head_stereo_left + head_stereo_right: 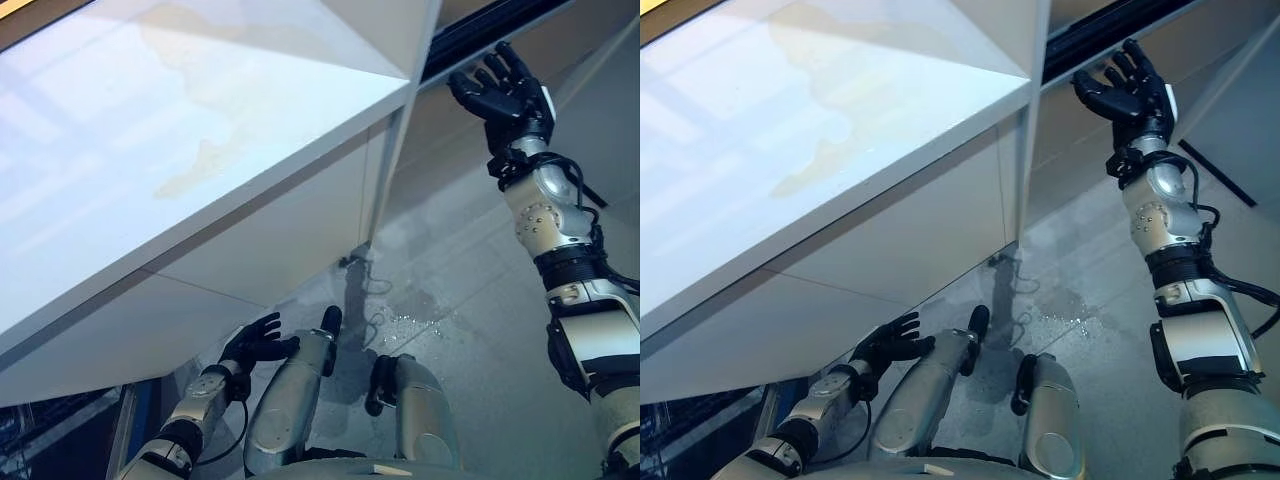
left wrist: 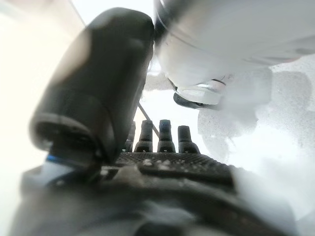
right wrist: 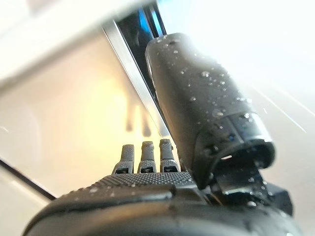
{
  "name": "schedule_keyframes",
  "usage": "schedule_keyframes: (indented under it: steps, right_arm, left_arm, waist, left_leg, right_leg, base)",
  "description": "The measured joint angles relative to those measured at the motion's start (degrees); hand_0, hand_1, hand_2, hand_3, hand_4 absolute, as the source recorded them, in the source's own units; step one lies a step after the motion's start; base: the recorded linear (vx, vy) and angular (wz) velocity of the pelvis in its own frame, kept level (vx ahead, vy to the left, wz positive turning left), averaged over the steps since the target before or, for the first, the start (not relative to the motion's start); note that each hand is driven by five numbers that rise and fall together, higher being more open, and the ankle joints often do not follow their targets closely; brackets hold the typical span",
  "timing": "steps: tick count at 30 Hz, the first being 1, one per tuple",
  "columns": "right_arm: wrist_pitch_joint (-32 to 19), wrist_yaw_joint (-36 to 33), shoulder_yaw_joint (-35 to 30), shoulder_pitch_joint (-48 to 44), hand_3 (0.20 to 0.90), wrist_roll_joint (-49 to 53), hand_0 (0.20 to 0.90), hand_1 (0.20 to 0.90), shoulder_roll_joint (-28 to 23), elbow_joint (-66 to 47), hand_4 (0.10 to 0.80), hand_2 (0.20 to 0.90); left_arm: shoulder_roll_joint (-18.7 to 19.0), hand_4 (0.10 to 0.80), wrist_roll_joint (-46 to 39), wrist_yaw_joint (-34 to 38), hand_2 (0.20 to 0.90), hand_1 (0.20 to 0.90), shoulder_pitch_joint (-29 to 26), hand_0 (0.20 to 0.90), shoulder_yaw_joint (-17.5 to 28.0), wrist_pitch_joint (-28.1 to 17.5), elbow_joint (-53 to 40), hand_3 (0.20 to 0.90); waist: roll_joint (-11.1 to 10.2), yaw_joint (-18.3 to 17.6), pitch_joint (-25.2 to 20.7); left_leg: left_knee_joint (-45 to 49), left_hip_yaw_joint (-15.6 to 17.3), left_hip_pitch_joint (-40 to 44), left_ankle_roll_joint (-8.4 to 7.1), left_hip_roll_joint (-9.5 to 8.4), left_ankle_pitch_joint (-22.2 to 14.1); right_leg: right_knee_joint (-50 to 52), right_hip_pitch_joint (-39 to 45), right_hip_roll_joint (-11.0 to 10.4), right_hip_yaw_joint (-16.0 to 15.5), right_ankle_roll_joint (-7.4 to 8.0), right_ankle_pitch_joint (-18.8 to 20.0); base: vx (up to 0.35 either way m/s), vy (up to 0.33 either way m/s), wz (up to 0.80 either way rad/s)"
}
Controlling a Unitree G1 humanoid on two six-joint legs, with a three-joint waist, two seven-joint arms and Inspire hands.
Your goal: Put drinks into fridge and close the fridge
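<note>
A white counter [image 1: 200, 150] spreads across the upper left, with its flat white front panel [image 1: 290, 240] below the edge. A dark strip [image 1: 490, 30] runs along its upper right corner. My right hand [image 1: 505, 95] is raised right at this strip, open with fingers spread and straight, holding nothing; I cannot tell if it touches. In the right wrist view the hand [image 3: 147, 182] faces a pale panel and the dark strip [image 3: 138, 49]. My left hand [image 1: 255, 345] hangs low by the counter front, open and empty; it also shows in the left wrist view [image 2: 172, 164].
The grey floor [image 1: 470, 300] lies to the right of the counter, with a wet speckled patch [image 1: 410, 320] near the counter's bottom corner. A dark blue object [image 1: 60, 425] shows at the lower left under the counter edge.
</note>
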Motion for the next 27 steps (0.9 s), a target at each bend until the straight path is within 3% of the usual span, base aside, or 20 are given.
schedule_keyframes:
  steps: [7,14,20,23,27]
  right_arm:
    - [-0.55,-4.19,-0.51,0.63,0.900,-1.02,0.900,0.900,1.14,0.23,0.800,0.900]
    - [-2.16,-6.89,-2.78,2.78,0.900,-5.78,0.900,0.900,1.29,-1.02,0.800,0.900]
    - [-4.76,-7.21,-6.90,22.26,0.900,-7.51,0.900,0.900,10.11,-9.22,0.800,0.900]
    - [-5.12,-5.66,-6.54,32.86,0.900,-10.74,0.900,0.900,14.23,-9.41,0.800,0.900]
    - [-4.56,-1.95,-4.41,45.39,0.900,-13.45,0.900,0.900,15.72,-4.74,0.800,0.900]
  left_arm:
    - [1.37,0.800,0.49,0.33,0.900,0.900,3.19,0.900,-0.99,1.53,1.32,0.900]
    - [2.28,0.800,0.53,0.70,0.900,0.900,4.16,0.900,-0.44,1.67,1.52,0.900]
    - [3.22,0.800,0.53,1.11,0.900,0.900,7.28,0.900,0.58,2.33,3.51,0.900]
    - [1.78,0.800,1.39,1.16,0.900,0.900,9.40,0.900,1.42,2.31,3.72,0.900]
    - [-0.95,0.800,1.56,1.17,0.900,0.900,11.34,0.900,1.99,1.99,3.78,0.900]
  waist:
    - [-0.16,-0.40,-0.10]
    - [-2.25,-0.74,-1.90]
    - [-6.96,-3.25,-9.67]
    - [-7.12,-4.56,-13.63]
    - [-6.41,-6.63,-16.62]
  left_leg:
    - [-3.29,0.18,3.21,0.50,0.23,0.56]
    - [-10.79,1.08,7.55,1.50,1.59,3.86]
    - [-19.59,2.84,14.67,1.32,3.80,4.83]
    - [-23.06,4.33,17.14,1.24,4.60,4.99]
    - [-26.67,5.40,19.83,1.12,5.44,5.82]
  right_leg:
    - [-3.57,3.32,0.05,0.47,1.81,0.90]
    - [-11.08,6.88,1.58,1.14,2.87,3.44]
    - [-23.36,14.36,4.82,4.34,3.30,7.20]
    - [-28.21,16.94,5.80,5.72,3.33,8.95]
    - [-34.66,20.32,6.82,6.88,3.33,11.70]
  base:
    - [-0.015,-0.061,-0.02]
    - [-0.040,-0.062,-0.08]
    - [0.011,-0.053,-0.23]
    - [-0.008,-0.033,-0.30]
    - [-0.044,-0.037,-0.20]
